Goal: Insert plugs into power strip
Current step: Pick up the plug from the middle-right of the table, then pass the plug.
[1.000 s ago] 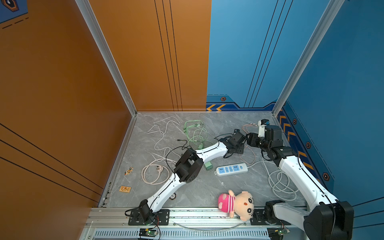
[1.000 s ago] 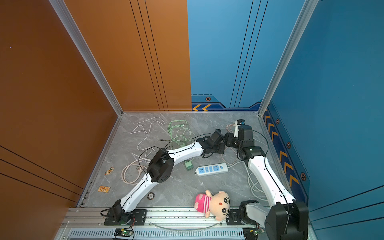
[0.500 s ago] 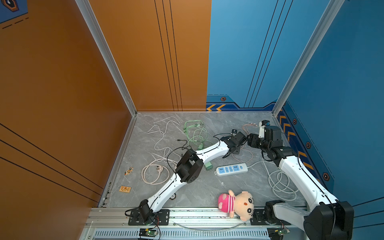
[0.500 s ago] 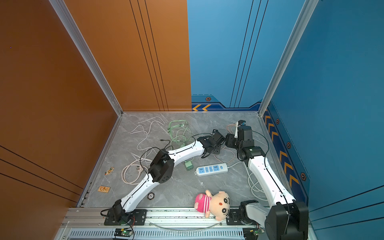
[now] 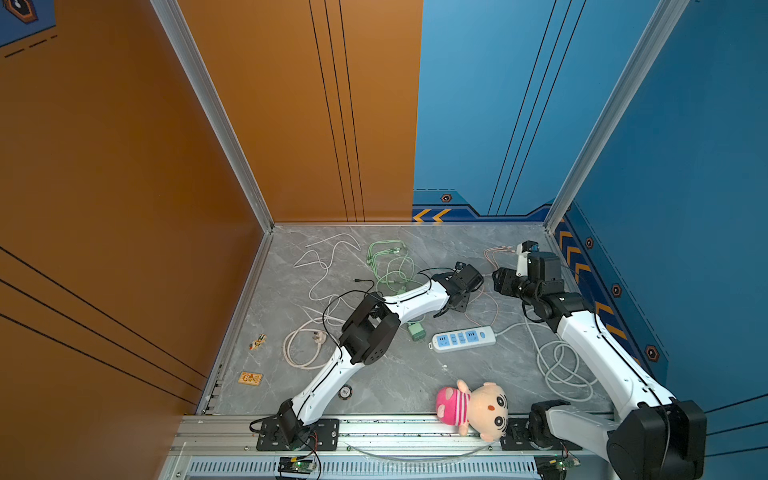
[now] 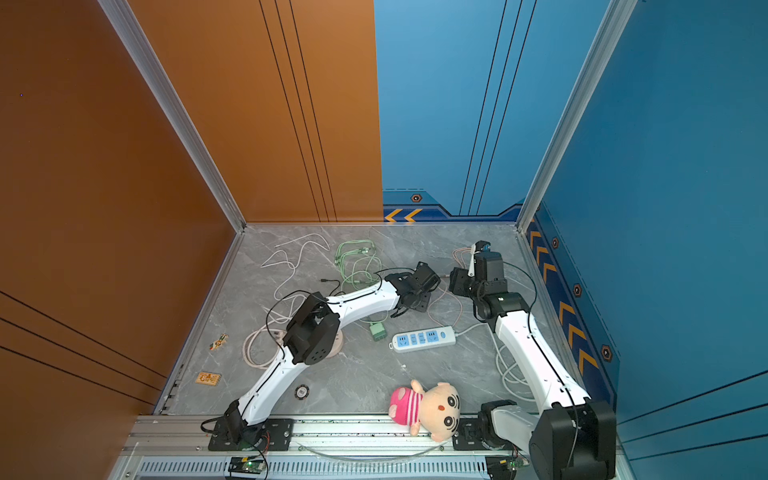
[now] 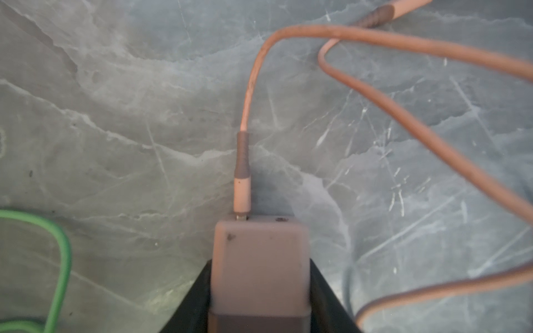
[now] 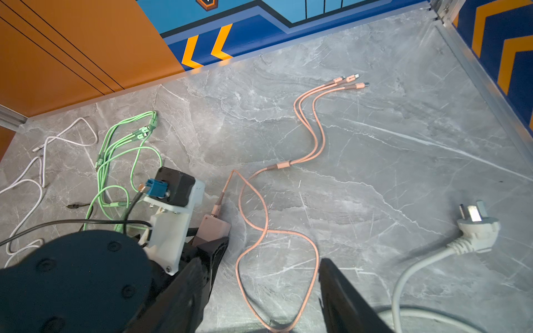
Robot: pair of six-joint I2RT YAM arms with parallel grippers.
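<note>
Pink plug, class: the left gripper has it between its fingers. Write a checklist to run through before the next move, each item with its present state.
1. Grip: the left gripper has fingers flush on both sides of the pink plug: ok.
2. Prongs' facing: hidden, cannot tell.
3. Sockets of the power strip free: ok.
4. The pink cable clear of the right gripper: not ok, a loop lies below its open jaws.
5. The green plug apart from the strip: ok.
</note>
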